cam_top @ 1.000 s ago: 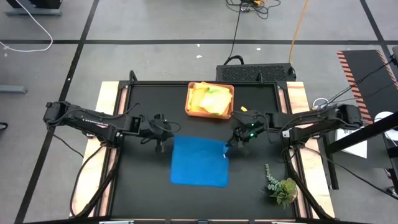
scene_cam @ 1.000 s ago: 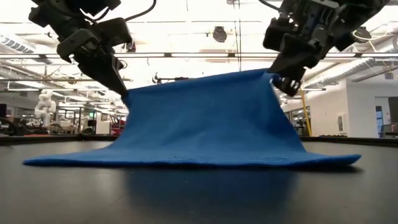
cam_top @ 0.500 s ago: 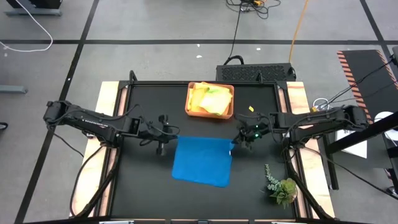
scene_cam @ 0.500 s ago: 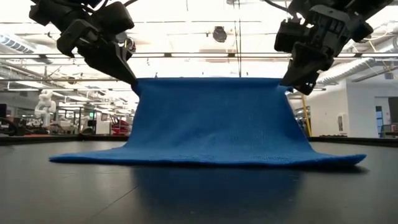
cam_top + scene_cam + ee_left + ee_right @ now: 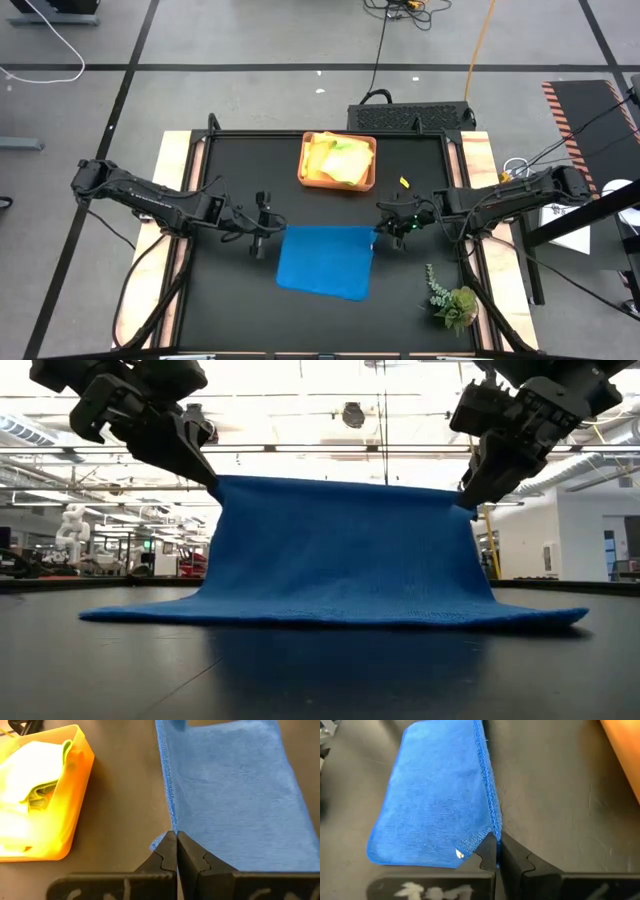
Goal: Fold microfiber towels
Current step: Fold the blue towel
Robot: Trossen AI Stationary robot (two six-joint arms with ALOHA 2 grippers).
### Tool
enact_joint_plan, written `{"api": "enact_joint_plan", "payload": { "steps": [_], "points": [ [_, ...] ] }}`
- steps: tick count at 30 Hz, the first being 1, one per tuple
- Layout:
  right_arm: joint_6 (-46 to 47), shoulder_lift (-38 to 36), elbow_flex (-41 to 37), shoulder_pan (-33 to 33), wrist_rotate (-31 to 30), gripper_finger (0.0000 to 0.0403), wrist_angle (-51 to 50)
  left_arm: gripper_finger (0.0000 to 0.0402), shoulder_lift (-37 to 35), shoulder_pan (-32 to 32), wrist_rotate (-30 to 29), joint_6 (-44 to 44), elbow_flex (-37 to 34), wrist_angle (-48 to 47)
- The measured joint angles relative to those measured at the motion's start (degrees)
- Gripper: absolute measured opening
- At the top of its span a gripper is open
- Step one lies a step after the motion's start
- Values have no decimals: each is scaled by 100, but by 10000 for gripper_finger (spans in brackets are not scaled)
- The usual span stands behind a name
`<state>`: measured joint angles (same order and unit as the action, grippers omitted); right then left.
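Raised the blue towel (image 5: 345, 550) higher off the worktop — left claw (image 5: 205, 470) and right claw (image 5: 468, 495) clamped on its corners — fold now underway.

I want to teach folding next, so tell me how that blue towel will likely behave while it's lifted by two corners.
Probably floppy: the blue towel hangs like a curtain between the left end effector and the right end effector, its lower edge trailing on the table. Likely light, since pinched corners carry it. The top edge dips slightly, so expect sagging.

The tray (image 5: 75, 780) is cut off at the left wrist view's edge.
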<state>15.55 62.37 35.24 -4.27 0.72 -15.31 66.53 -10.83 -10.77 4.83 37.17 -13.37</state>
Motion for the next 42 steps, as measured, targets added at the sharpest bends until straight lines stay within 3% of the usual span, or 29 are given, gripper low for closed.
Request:
{"api": "enact_joint_plan", "payload": {
  "steps": [8,18,26,30,36,42],
  "points": [
    [-83,0,0,-446,-513,0,4,0,1,-522,-487,-191,0,13],
    [-340,28,479,-556,-1114,0,-605,0,1,-814,-768,-81,-2,129],
    [-376,553,634,-893,-1112,0,-439,0,1,-1128,-796,-91,-11,-41],
    [-211,1031,634,-1137,-794,0,13,0,76,-1254,-729,-320,-11,-187],
    [236,1597,632,-1550,-508,0,647,0,581,-1496,-449,-655,-11,-142],
    [436,1638,634,-1809,-502,0,759,0,1128,-1679,-376,-848,-11,145]
  ]
}}
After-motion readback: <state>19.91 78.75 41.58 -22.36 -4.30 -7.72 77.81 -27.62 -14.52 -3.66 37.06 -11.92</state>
